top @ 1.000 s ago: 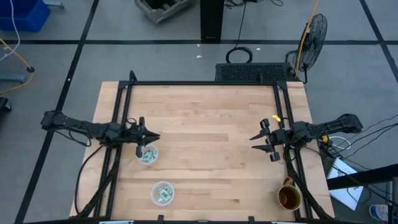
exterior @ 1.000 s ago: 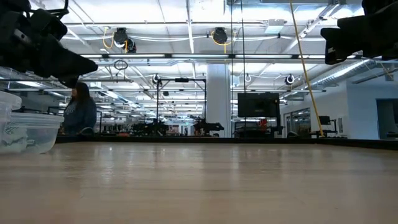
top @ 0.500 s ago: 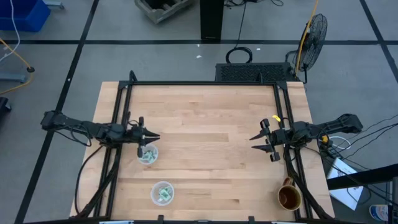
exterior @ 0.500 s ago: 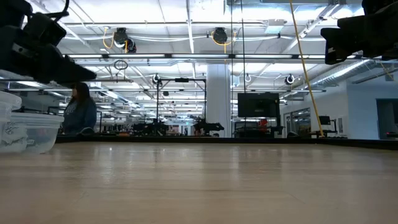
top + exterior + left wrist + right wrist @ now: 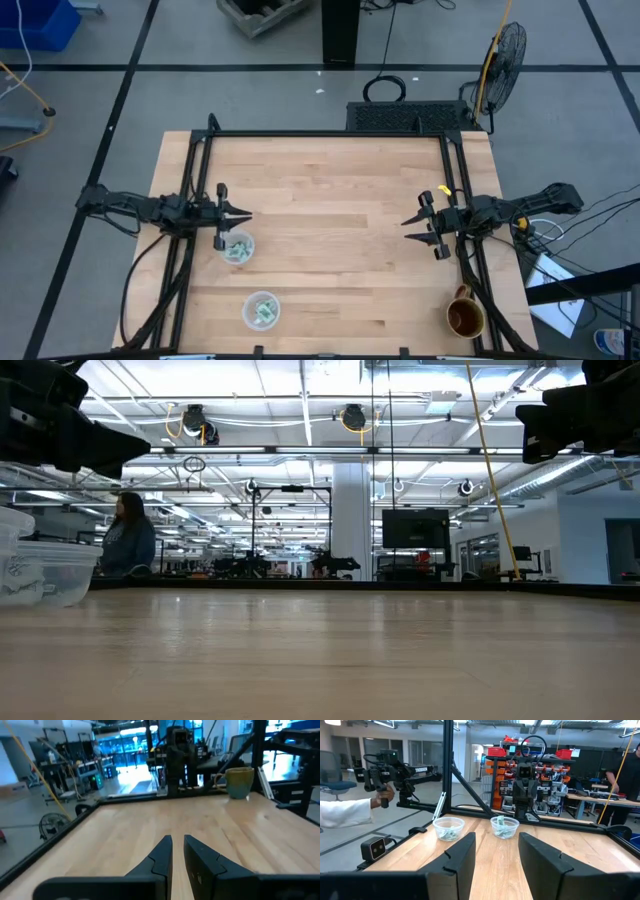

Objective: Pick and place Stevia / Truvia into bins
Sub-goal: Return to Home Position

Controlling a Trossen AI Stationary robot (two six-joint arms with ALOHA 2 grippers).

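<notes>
High view: two small round clear plastic cups (image 5: 250, 250), holding pale green-and-white paper sachets (image 5: 238, 251), stand near the light wooden table's (image 5: 330, 230) left edge, the left gripper (image 5: 245, 215) hovering beside one.

Left wrist view: fingers (image 5: 161, 854) nearly pressed together.

Right wrist view: right gripper (image 5: 496, 840) spread, empty.

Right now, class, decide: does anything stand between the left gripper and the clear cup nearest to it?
Nothing visible does. The left gripper hangs just beside the nearest cup, with only bare table between them. That cup already holds sachets. The mug stands far off, on the side of the right gripper.
</notes>
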